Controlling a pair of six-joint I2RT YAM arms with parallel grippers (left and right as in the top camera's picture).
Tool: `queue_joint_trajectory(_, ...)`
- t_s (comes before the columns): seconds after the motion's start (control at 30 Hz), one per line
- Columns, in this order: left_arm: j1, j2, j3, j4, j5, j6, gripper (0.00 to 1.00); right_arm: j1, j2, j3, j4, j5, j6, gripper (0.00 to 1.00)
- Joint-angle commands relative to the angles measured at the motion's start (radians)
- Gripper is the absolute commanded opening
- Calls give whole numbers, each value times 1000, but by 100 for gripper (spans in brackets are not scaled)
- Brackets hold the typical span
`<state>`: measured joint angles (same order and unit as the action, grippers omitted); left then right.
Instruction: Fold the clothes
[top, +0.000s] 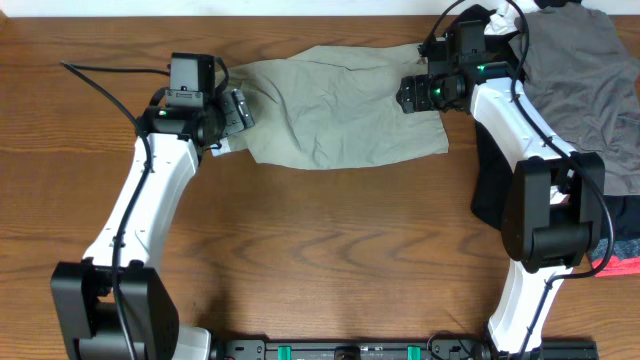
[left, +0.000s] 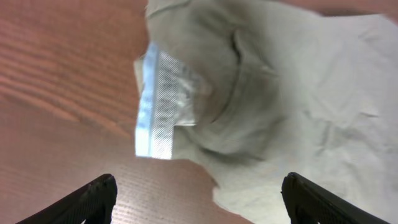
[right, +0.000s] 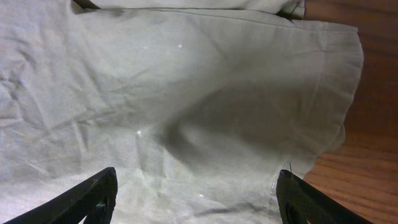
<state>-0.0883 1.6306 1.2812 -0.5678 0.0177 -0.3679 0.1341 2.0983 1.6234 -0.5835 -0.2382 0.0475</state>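
The pale khaki-green clothes (top: 335, 110) lie spread and wrinkled on the wooden table, between my two arms. My left gripper (top: 240, 108) is open at the garment's left edge. In the left wrist view the garment (left: 292, 93) shows a whitish pocket lining (left: 163, 102) sticking out, and the open jaws (left: 199, 198) hover above its edge. My right gripper (top: 410, 95) is open over the garment's right end. In the right wrist view the jaws (right: 193, 196) straddle the cloth (right: 186, 93) near its hem, holding nothing.
A darker grey garment (top: 585, 80) lies at the far right, with a black garment (top: 490, 190) beside and under the right arm. A bit of red cloth (top: 610, 265) shows at the right edge. Bare wooden table (top: 330, 250) spreads in front.
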Motion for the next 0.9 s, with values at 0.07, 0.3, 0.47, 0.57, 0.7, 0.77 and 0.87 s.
queue_joint_trajectory(0.07,3,66,-51,-6,20,-84,82,11,-35,18,-1,-2,-12,80)
queue_joint_trajectory(0.3,7,179,-53,11,19,-179,58,11,-35,18,-1,-2,-12,80)
queue_joint_trajectory(0.47,44,227,-53,4,-31,-218,52,11,-35,18,-6,-1,-12,80)
queue_joint_trajectory(0.57,77,228,-53,5,-33,-218,52,11,-35,18,-4,-1,-12,81)
queue_joint_trajectory(0.7,97,232,-53,32,-33,-218,52,11,-35,18,-3,-1,-12,81)
queue_joint_trajectory(0.77,94,238,-53,64,-29,-218,52,11,-35,18,-2,-1,-12,81)
queue_joint_trajectory(0.87,76,252,-53,121,-25,-227,52,11,-35,18,0,-1,-12,81)
